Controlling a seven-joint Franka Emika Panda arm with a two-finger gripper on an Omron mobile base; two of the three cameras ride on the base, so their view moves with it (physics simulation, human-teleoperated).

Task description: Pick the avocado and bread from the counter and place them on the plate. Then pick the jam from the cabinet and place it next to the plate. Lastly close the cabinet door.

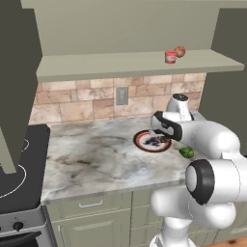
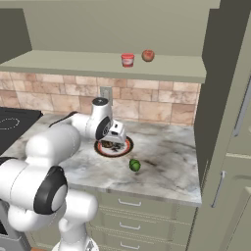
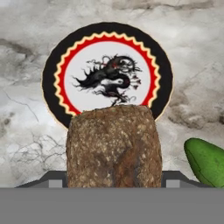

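- Between the dark fingertips, in the hand view, sits the bread [image 3: 113, 146], a rough, lumpy brown piece; the gripper [image 3: 113, 186] is clenched on it at its two sides and holds it over the near rim of the plate [image 3: 52, 94].
- Handling, as judged: the bread looks light and stiff with a coarse crust that should not slip; its flanks, where the fingertips sit, offer the best hold.
- White centre of the plate, with its dark motif, lies bare, so the bread has open room to be set down.
- Beside the plate, toward the front edge of the surface [image 2: 166, 147], lies the avocado [image 2: 135, 165]; glossy and rounded, it probably slips and rolls, so a grip across its middle seems wise.
- Front edge: the avocado lies nearer to it than the plate does; a nudge might roll it off.
- Above, on the cabinet [image 1: 130, 34] shelf, the jam [image 1: 171, 57] stands just beside a reddish ball [image 1: 180, 51].
- Left of the surface stands the open cabinet door [image 2: 225, 88].
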